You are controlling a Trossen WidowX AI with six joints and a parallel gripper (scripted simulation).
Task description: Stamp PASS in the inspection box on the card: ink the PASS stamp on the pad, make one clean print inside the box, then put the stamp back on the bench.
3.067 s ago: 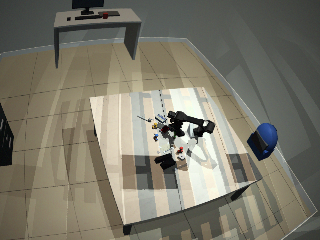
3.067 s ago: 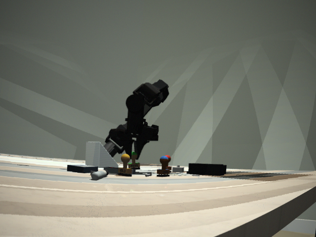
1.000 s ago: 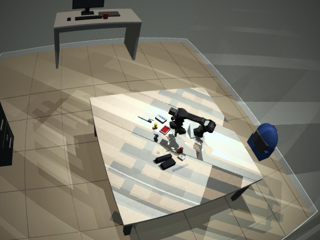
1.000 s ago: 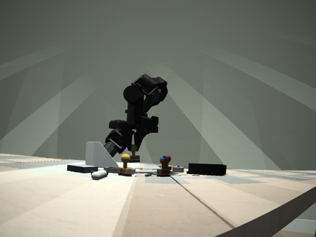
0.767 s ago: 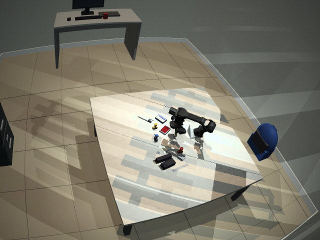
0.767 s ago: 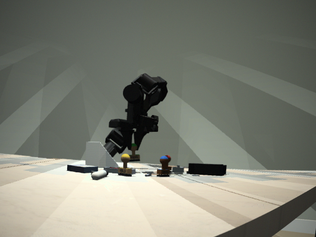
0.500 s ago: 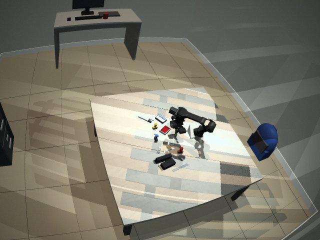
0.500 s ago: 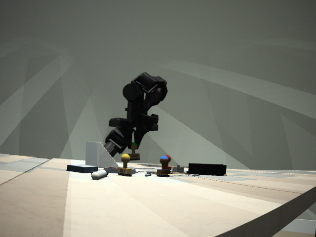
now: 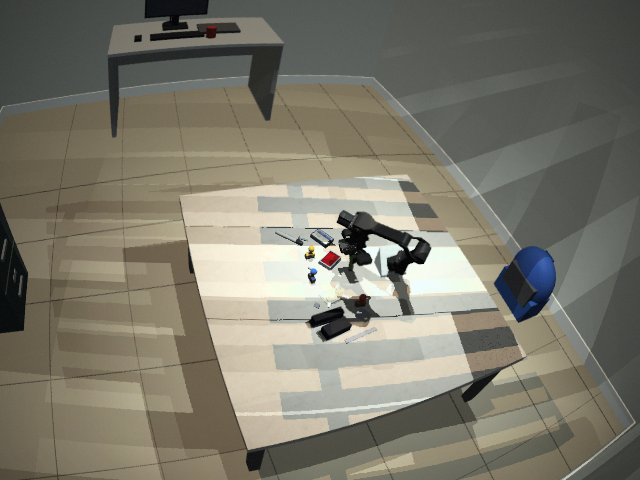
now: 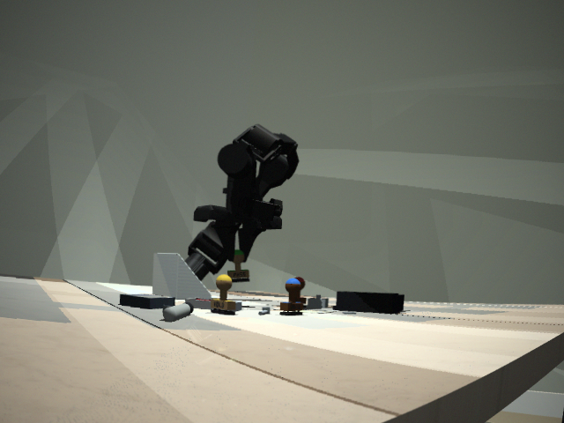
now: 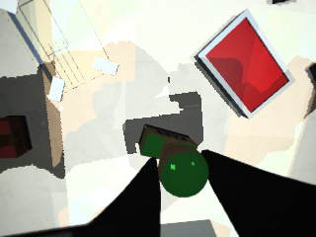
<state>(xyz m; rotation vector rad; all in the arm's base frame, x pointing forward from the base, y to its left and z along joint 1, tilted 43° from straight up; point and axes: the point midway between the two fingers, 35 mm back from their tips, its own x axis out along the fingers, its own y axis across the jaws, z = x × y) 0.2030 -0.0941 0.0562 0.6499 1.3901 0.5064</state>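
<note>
My gripper (image 9: 351,252) (image 10: 238,256) (image 11: 179,160) is shut on the green-knobbed PASS stamp (image 10: 238,274) (image 11: 184,174). The stamp hangs roughly upright above the table, with its PASS label showing in the exterior view. The red ink pad (image 9: 329,259) (image 11: 249,66) lies in a pale tray, at upper right of the stamp in the wrist view. The pale card (image 9: 331,295) (image 11: 74,44) lies at upper left in the wrist view, with thin printed lines and two white pieces at its edge. The stamp's inking face is hidden, and the inspection box is hard to make out.
A yellow-knobbed stamp (image 9: 310,252) (image 10: 223,282), a blue-knobbed stamp (image 9: 312,274) (image 10: 293,284) and a red stamp (image 9: 361,299) (image 11: 12,138) stand around the pad and card. Black blocks (image 9: 336,328) (image 10: 368,301), a ruler (image 9: 360,335), a blue case (image 9: 322,237) and a white bracket (image 10: 175,275) are also there.
</note>
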